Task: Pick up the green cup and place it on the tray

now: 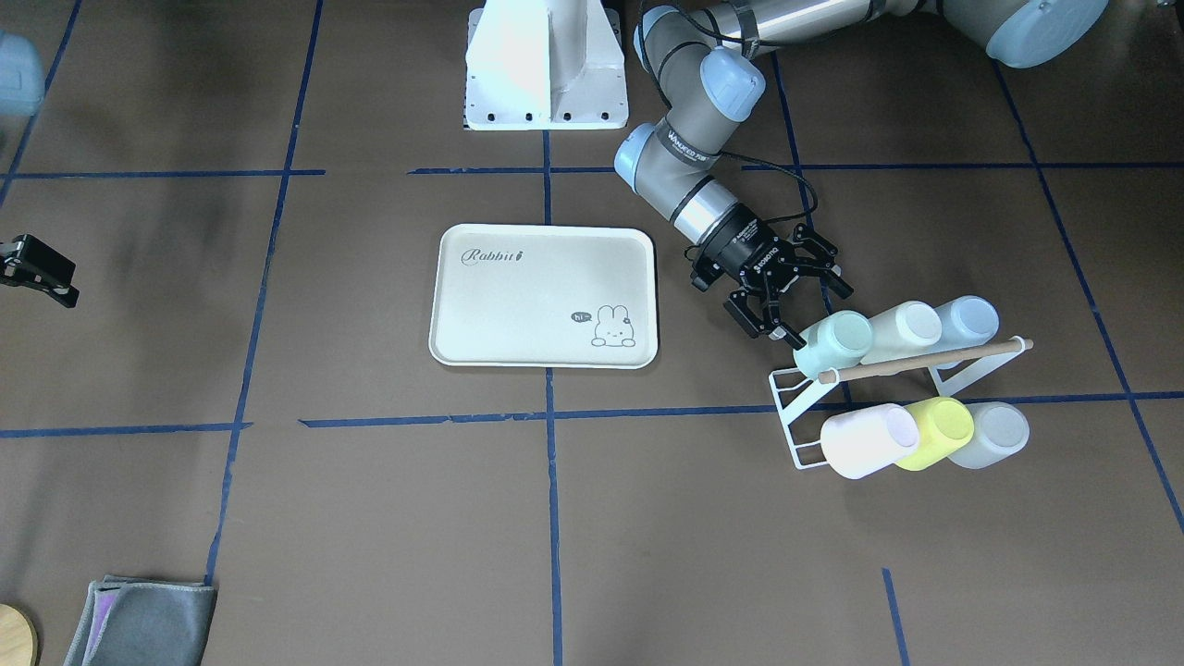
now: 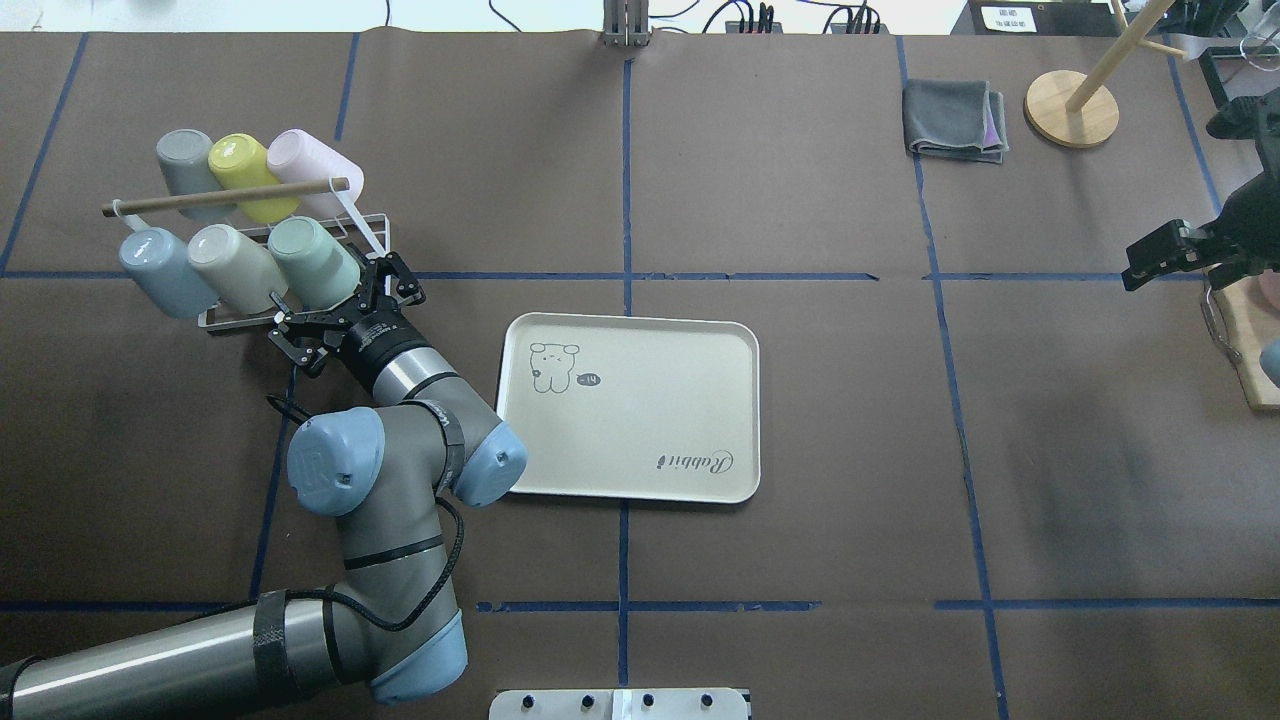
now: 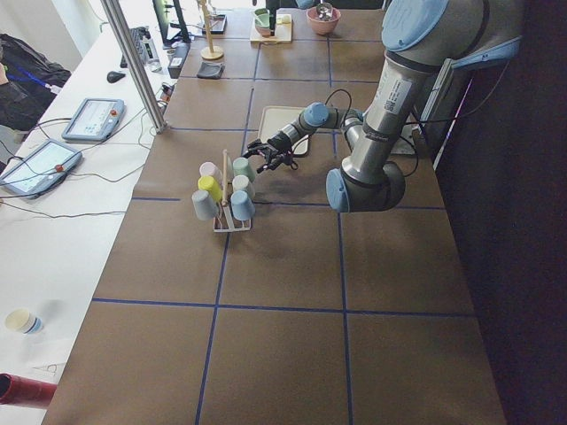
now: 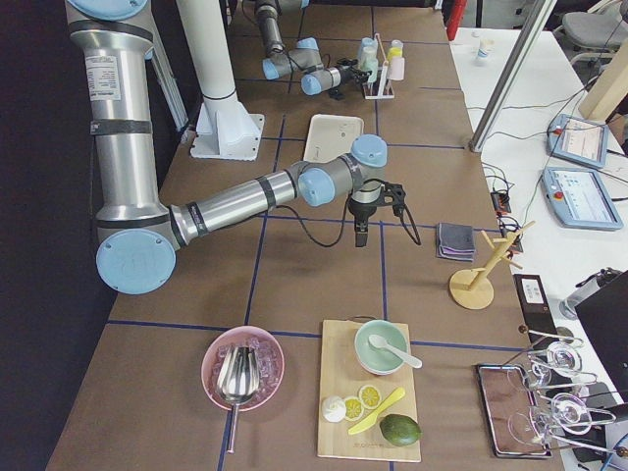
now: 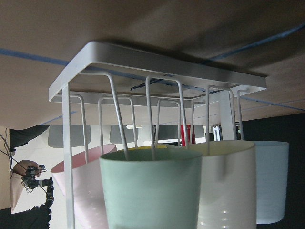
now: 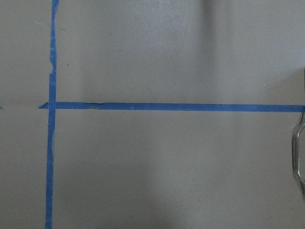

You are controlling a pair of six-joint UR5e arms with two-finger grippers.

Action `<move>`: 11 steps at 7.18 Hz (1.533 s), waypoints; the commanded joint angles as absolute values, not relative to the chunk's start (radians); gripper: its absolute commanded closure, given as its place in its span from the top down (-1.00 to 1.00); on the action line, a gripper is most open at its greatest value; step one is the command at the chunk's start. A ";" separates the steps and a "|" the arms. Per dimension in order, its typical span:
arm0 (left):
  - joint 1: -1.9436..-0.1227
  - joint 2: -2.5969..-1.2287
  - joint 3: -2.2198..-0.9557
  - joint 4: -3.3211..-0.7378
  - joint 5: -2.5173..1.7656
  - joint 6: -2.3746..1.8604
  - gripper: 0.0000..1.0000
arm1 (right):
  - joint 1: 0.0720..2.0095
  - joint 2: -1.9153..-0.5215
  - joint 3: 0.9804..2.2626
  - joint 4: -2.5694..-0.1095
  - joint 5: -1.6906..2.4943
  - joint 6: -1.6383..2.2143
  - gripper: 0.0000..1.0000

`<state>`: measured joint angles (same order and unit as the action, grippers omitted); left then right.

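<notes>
The green cup [image 1: 832,344] [image 2: 312,262] lies tilted on a peg of a white wire rack [image 1: 794,407], at the end of the row nearest the tray. It fills the lower middle of the left wrist view [image 5: 152,193]. My left gripper [image 1: 803,310] [image 2: 335,295] is open right at the cup's near end, with one finger on each side and nothing gripped. The cream tray [image 1: 518,305] [image 2: 660,430] lies flat and bare beside that arm. My right gripper [image 2: 1155,255] [image 1: 37,268] hovers far off over bare table, and its jaws are wide open.
The rack also holds a cream cup [image 1: 902,331], a blue cup [image 1: 967,319], a pink cup [image 1: 865,439], a yellow-green cup [image 1: 939,430] and a grey cup [image 1: 994,435], under a wooden bar [image 1: 925,359]. A folded grey cloth [image 2: 955,120] and a wooden stand [image 2: 1072,110] lie far right.
</notes>
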<state>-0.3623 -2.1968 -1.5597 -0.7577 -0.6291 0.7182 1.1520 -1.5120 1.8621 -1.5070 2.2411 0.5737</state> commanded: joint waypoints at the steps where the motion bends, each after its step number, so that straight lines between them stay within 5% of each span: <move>1: -0.365 -2.200 -1.510 -0.810 -0.598 0.716 0.99 | 1.152 -1.513 1.859 -1.508 2.241 0.574 1.00; 11: -0.396 -2.198 -1.465 -0.865 -0.597 0.715 0.94 | 1.152 -1.519 1.864 -1.506 2.241 0.575 1.00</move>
